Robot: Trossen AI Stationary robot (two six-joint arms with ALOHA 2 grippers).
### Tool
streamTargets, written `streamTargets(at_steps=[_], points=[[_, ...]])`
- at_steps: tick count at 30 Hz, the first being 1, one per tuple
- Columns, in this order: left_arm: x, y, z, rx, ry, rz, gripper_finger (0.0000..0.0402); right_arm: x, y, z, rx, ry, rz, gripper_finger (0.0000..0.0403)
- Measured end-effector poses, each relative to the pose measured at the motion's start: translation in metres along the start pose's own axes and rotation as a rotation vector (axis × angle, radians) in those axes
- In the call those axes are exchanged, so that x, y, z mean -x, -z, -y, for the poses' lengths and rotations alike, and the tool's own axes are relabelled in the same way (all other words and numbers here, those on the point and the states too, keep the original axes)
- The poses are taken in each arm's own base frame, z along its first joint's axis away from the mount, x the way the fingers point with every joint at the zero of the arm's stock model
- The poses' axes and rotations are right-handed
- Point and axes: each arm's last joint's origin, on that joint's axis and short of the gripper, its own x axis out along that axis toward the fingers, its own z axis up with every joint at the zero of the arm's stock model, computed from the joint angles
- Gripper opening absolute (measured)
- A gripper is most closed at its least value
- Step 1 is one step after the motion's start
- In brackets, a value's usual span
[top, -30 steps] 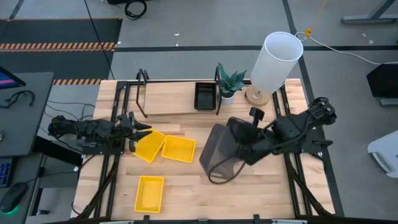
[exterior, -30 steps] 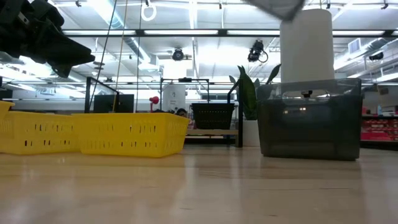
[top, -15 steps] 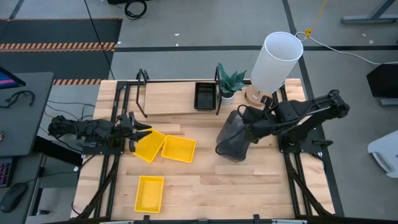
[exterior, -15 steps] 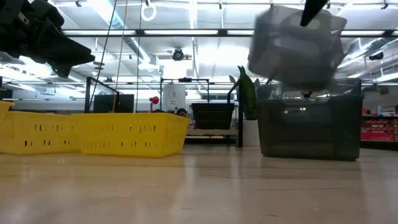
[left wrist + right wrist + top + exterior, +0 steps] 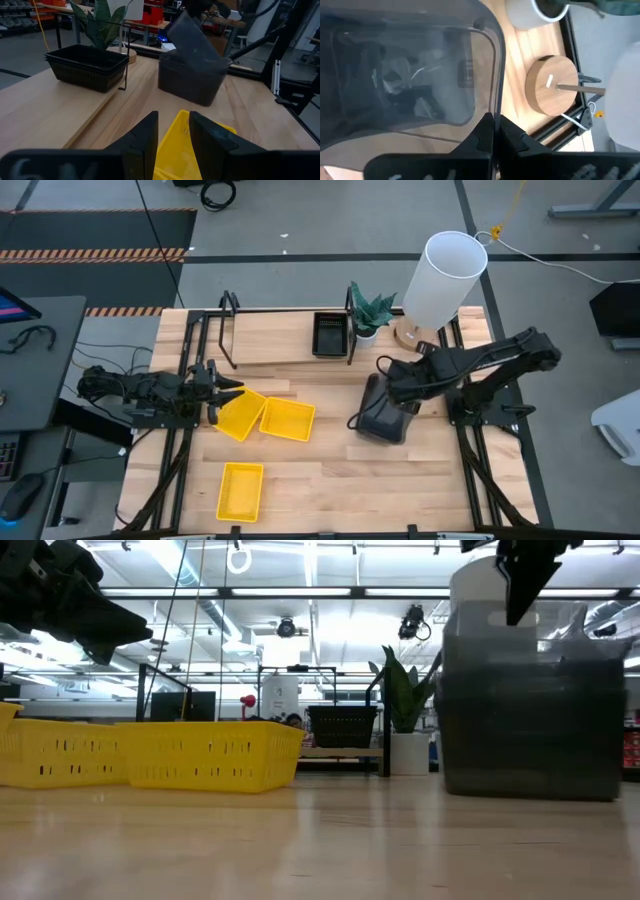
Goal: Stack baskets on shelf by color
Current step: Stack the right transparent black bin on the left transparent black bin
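My right gripper (image 5: 397, 387) is shut on a dark grey basket (image 5: 385, 415) at the table's right, which sits tilted in another grey basket (image 5: 190, 82). The pair shows in the low view (image 5: 535, 710) under the gripper (image 5: 522, 585). My left gripper (image 5: 226, 392) is open at the left, its fingers (image 5: 145, 145) well above the corner of a yellow basket (image 5: 240, 415); they do not touch it. Two more yellow baskets (image 5: 288, 420) (image 5: 240, 490) rest flat on the table. Black mesh baskets (image 5: 330, 333) stand stacked on the shelf (image 5: 280, 340). My right gripper pinches the top rim of one wall (image 5: 499, 85) of the grey basket, one finger inside and one outside. The fingers come from above, pointing down. The basket hangs tilted, its lower part inside the grey basket below (image 5: 190, 82).
A tall white cylinder (image 5: 445, 275) on a round wooden base (image 5: 415, 333) and a small potted plant (image 5: 370, 315) stand at the far right, close behind the grey baskets. Black shelf posts (image 5: 228, 305) rise at the far side. Bare tabletop (image 5: 340, 490) lies at the near middle.
My right gripper has carried the grey basket from high over the table's middle toward the far right and down. The basket now sits tilted in the grey basket standing there.
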Motion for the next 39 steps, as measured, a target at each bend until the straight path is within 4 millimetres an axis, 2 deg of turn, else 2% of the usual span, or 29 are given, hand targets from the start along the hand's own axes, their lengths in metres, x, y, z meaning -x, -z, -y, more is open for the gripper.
streamTargets(at_steps=[11, 22, 28, 33, 39], points=[[0.000, 0.000, 0.000, 0.000, 0.000, -0.001, 0.0117, -0.012, -0.011, -0.012, 0.198, 0.000, -0.015, 0.0010], [0.000, 0.000, 0.000, 0.000, 0.000, 0.000, 0.0117, -0.042, -0.032, -0.027, 0.268, 0.051, -0.116, 0.0019], [0.000, 0.000, 0.000, 0.000, 0.000, 0.000, 0.0117, -0.060, -0.041, -0.036, 0.276, 0.110, -0.163, 0.0036], [0.000, 0.000, 0.000, 0.000, 0.000, 0.000, 0.0117, -0.070, -0.044, -0.043, 0.299, 0.113, -0.199, 0.0068], [0.000, 0.000, 0.000, 0.000, 0.000, 0.000, 0.0117, -0.067, -0.040, -0.046, 0.293, 0.086, -0.224, 0.0088]])
